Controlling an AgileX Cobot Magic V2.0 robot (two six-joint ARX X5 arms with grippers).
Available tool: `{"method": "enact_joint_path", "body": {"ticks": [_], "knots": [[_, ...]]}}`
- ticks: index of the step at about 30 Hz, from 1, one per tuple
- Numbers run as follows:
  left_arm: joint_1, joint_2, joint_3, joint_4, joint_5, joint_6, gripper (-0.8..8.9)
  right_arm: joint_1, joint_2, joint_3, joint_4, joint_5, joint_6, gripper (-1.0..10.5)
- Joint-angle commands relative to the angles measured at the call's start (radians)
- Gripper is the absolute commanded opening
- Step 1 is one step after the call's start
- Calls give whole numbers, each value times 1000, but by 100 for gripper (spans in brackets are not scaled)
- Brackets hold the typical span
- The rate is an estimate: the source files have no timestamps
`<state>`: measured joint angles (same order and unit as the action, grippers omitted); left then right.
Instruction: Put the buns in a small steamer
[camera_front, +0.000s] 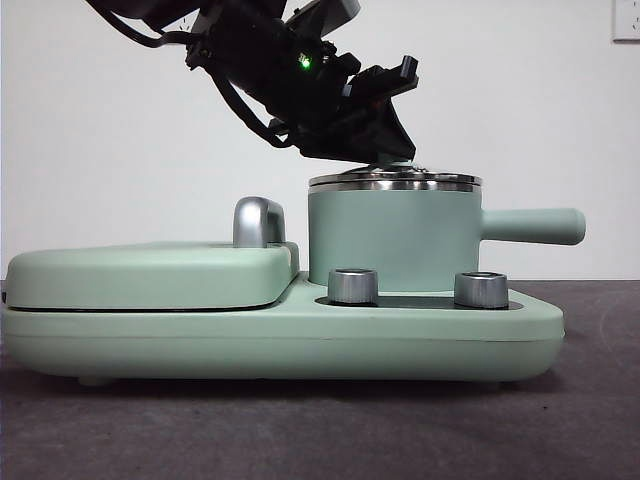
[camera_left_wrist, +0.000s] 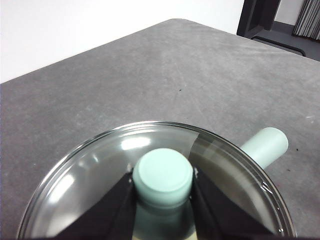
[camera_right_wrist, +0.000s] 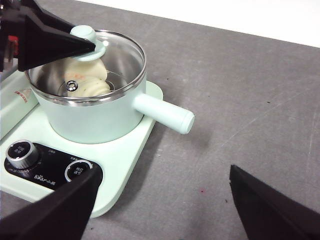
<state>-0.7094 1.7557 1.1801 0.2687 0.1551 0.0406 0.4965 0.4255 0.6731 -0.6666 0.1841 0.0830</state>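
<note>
**Left gripper clamped on the steamer lid knob; buns inside the pot**

Grey matte tabletop (camera_right_wrist: 260, 80) and a plain white wall make up the setting. I see the mint-green cooker base (camera_front: 300, 330) filling the lower half of the front view, with a flat lidded griddle plate (camera_front: 150, 272) on its left and the small steamer (camera_front: 392, 238) standing at centre right, its long green handle (camera_front: 535, 225) pointing to the right of the frame. Two steel dials (camera_front: 353, 285) sit on the base in front of the pot.

The left gripper (camera_left_wrist: 162, 181) comes in from the upper left of the front view. In the left wrist view its two black jaws are closed narrow against both sides of the green knob (camera_left_wrist: 163, 175) of the glass lid (camera_left_wrist: 90, 175). The lid lies on the pot's steel rim in the front view; in the right wrist view it appears to sit slightly tilted.

Through the glass, at the upper left of the right wrist view, I see the buns (camera_right_wrist: 90, 77) inside the steamer: a ridged cream-white one is plain, the other I cannot separate clearly.

The right gripper (camera_right_wrist: 165, 200) hangs spread wide and empty, near the base's front corner and over bare table.
</note>
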Motion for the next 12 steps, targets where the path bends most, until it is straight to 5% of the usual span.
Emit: {"method": "enact_joint_path", "body": {"ticks": [1, 12], "knots": [[-14, 25, -14, -69, 1, 0, 10, 4, 3, 8, 7, 0, 11, 401], [-14, 15, -9, -66, -1, -1, 54, 4, 3, 8, 6, 0, 11, 400]]}}
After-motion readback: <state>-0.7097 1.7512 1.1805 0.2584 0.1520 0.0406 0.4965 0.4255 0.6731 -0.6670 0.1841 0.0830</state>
